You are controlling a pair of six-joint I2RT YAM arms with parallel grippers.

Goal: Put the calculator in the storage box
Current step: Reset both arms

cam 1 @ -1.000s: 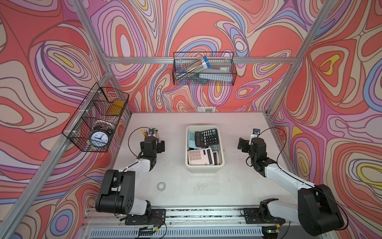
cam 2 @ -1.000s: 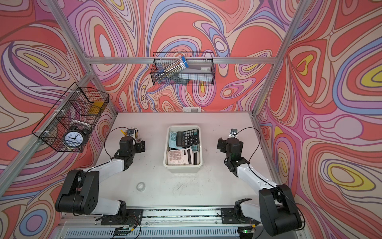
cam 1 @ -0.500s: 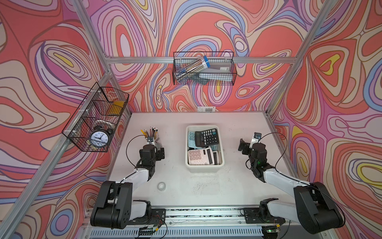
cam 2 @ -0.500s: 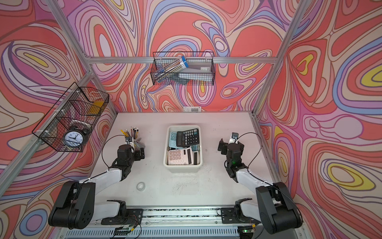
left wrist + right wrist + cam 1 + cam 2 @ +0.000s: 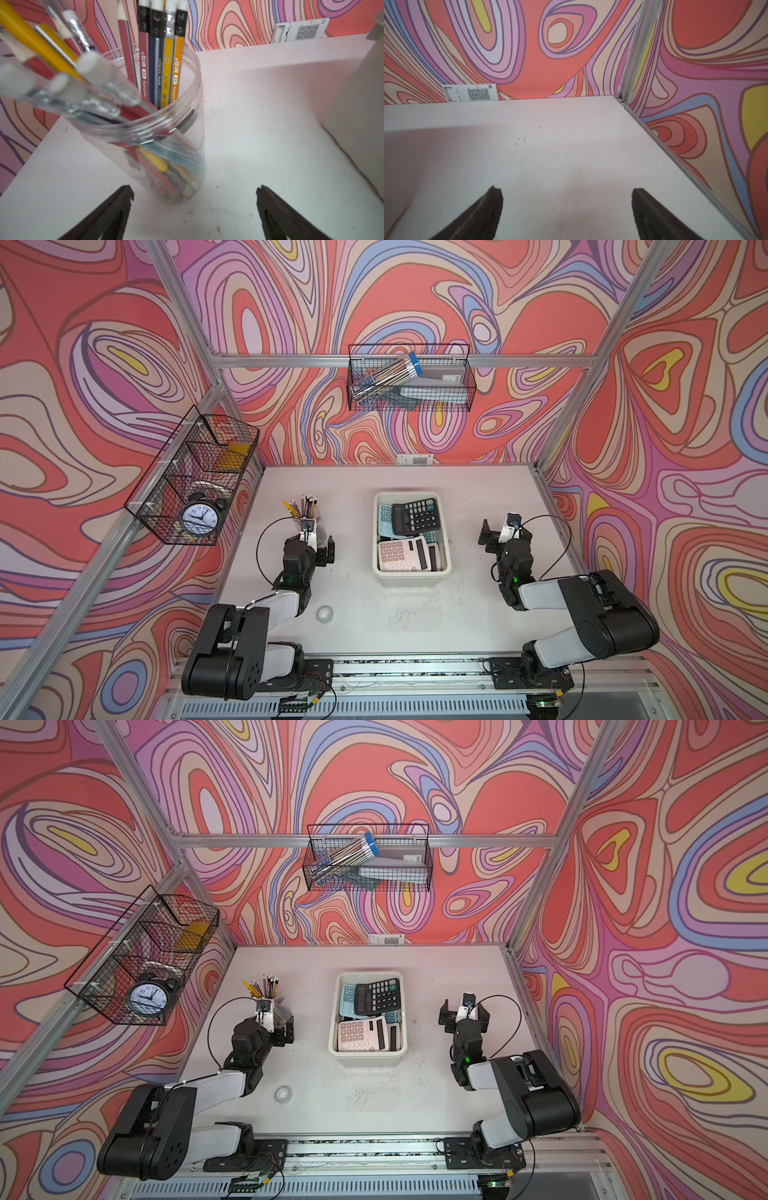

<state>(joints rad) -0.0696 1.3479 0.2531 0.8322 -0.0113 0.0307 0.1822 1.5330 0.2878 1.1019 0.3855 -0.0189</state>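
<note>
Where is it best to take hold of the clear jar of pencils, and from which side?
I would grip the clear jar by its round wall, below the threaded rim, coming level from the side where the left gripper stands with open jaws. The pencils stick up out of the mouth, so a hold from above is blocked; the jar stands upright with straight walls.

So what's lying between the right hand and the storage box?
Nothing: only bare white table separates the open right hand from the storage box, as both top views show.
</note>
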